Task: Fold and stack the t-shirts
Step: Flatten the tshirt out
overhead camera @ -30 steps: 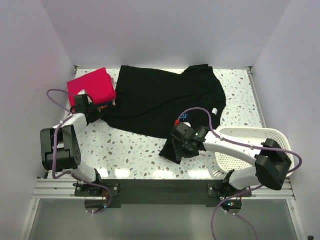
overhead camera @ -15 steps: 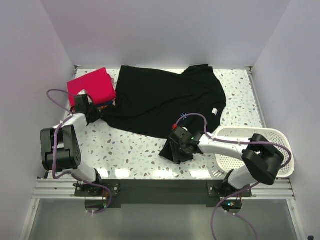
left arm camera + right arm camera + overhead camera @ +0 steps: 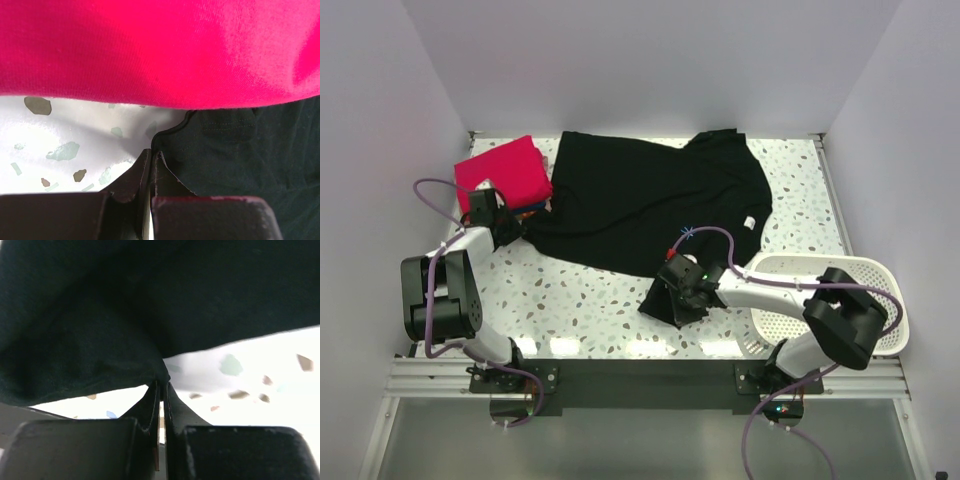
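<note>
Left tool (image 3: 150,156): pressed together, pinching the black shirt's (image 3: 640,195) hem corner.
Right tool (image 3: 161,386): pressed together, pinching a fold at the black shirt's near edge.
Black shirt: spread on the tabletop (image 3: 590,295), reaching from one tool to the other.
Red shirt (image 3: 505,170): folded, just ahead of the left tool, touching the black shirt.
Basket (image 3: 825,268): right of the right tool, beside its arm.

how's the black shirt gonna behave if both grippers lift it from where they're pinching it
Probably floppy: the black t-shirt lies limp on the table, and its edge bunches where the right gripper pinches it. With the left gripper on another edge, the middle would likely sag and drag. The cloth looks thin and light, so it might slip free.
</note>
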Available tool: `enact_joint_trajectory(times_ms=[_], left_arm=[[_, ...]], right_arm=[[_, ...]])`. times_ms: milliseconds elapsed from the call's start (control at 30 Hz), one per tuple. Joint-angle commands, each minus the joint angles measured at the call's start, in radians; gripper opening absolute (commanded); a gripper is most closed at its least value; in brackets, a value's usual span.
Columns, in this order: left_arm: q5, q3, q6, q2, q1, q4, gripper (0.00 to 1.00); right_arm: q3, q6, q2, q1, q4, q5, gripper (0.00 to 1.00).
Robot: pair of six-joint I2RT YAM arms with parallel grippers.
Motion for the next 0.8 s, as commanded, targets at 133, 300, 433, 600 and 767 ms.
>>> enact_joint_trajectory(times_ms=[133, 300, 433, 600, 767], left_arm=[[0.001, 0.027, 0.005, -0.044, 0.007, 0.024, 0.00], [0.001, 0.024, 0.007, -0.067, -0.001, 0.015, 0.00], [-0.011, 0.022, 0.008, -0.086, -0.036, 0.004, 0.00], [-0.008, -0.004, 0.004, -0.139, -0.053, -0.013, 0.00], [-0.014, -0.054, 0.002, -0.224, -0.056, -0.039, 0.00]], right_arm=[[0.119, -0.028, -0.150, -0.016, -0.203, 0.142, 0.00], [0.183, -0.063, -0.265, -0.061, -0.329, 0.223, 0.00], [0.215, -0.091, -0.358, -0.104, -0.398, 0.270, 0.00], [0.324, -0.132, -0.444, -0.128, -0.499, 0.351, 0.00], [0.429, -0.154, -0.500, -0.128, -0.645, 0.461, 0.00]])
